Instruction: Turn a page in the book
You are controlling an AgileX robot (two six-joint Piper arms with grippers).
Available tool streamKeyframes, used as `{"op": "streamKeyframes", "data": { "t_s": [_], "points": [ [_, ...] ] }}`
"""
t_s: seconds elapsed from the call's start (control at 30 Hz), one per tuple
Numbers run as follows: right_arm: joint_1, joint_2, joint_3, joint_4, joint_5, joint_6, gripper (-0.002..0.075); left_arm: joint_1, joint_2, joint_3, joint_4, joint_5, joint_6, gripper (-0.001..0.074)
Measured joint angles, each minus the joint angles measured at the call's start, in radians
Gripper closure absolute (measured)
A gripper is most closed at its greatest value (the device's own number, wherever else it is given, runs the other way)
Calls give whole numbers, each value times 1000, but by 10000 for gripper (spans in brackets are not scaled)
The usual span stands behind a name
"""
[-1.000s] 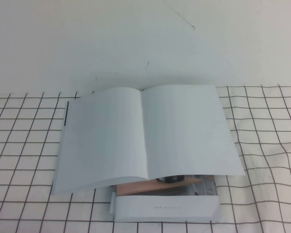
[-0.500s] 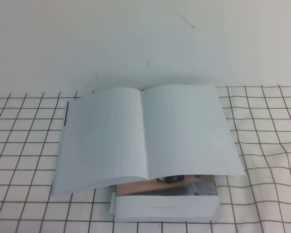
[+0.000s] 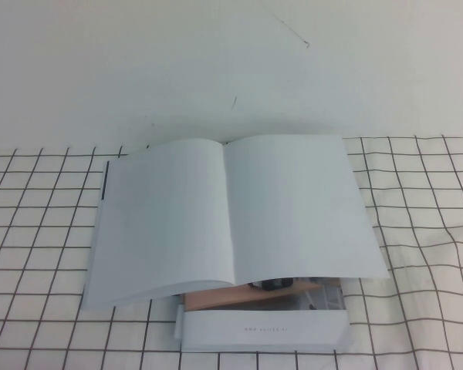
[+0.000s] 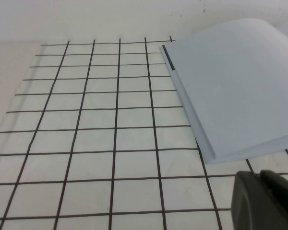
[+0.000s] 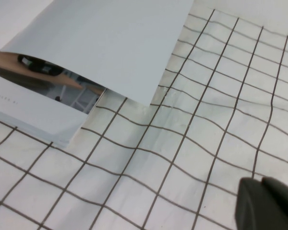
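The book [image 3: 231, 216] lies open in the middle of the checked cloth, and both facing pages are plain white. Its right-hand page [image 3: 301, 208] arches at the front edge, where a printed sheet [image 5: 43, 67] with a tan band and a dark shape peeks out underneath. Neither arm shows in the high view. In the left wrist view my left gripper [image 4: 258, 173] hovers shut over the cloth, just off the book's [image 4: 235, 86] left front corner. In the right wrist view my right gripper [image 5: 260, 180] is shut and empty over the cloth, off the book's [image 5: 110, 43] right front corner.
A thicker white block [image 3: 262, 327] with small grey print on its edge lies under the book's front. The white cloth with black grid lines [image 3: 46, 231] covers the table and is wrinkled on the right [image 3: 424, 247]. Behind the book is plain white surface.
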Motion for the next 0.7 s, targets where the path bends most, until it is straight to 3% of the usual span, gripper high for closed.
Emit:
{"op": "streamKeyframes", "data": {
  "t_s": [0.17, 0.47, 0.7],
  "points": [
    [-42, -96, 89, -16, -103, -36, 728, 0, 0, 0, -2, 0, 0, 737],
    [-209, -284, 372, -9, -501, -23, 728, 0, 0, 0, -2, 0, 0, 737],
    [-238, -287, 381, -7, -542, -46, 728, 0, 0, 0, -2, 0, 0, 737]
  ]
}}
